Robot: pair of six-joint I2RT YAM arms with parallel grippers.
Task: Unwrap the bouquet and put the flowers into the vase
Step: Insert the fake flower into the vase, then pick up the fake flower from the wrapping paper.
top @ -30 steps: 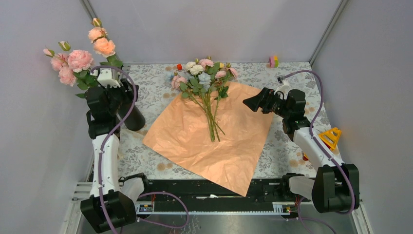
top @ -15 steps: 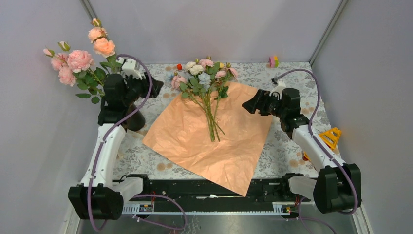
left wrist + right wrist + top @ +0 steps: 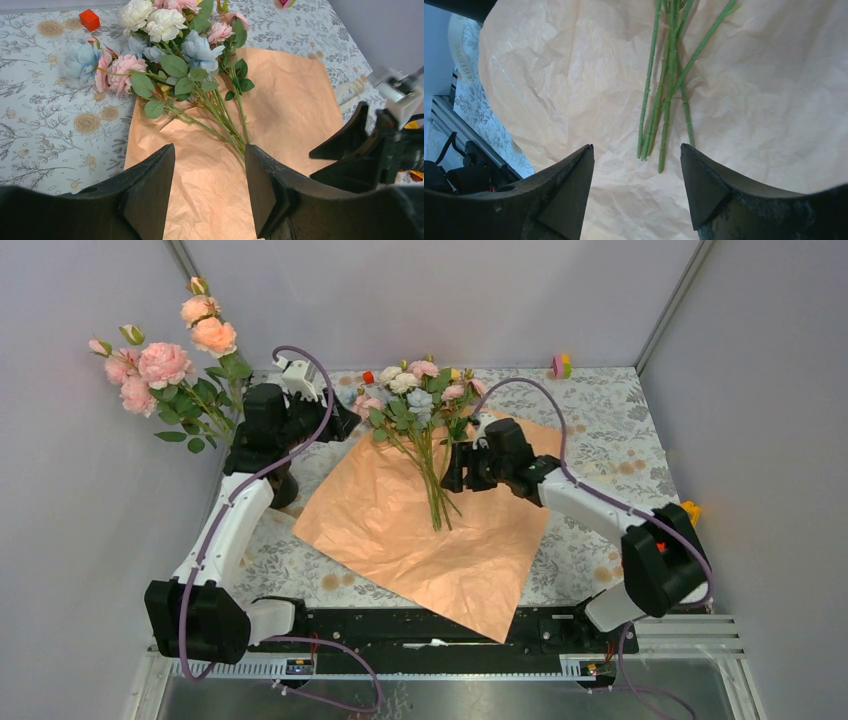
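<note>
Vase (image 3: 284,486) holds pink roses (image 3: 160,365); left pincer (image 3: 209,150) and right pincer (image 3: 636,147) gape empty.

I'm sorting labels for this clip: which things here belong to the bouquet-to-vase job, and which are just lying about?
Job:
- loose flowers
- opened paper under them
- pink and peach flowers already in the black vase, which is mostly hidden behind the left arm

Lying about:
- red block
- pink-and-green toy, far edge
- yellow toy, right edge
</note>
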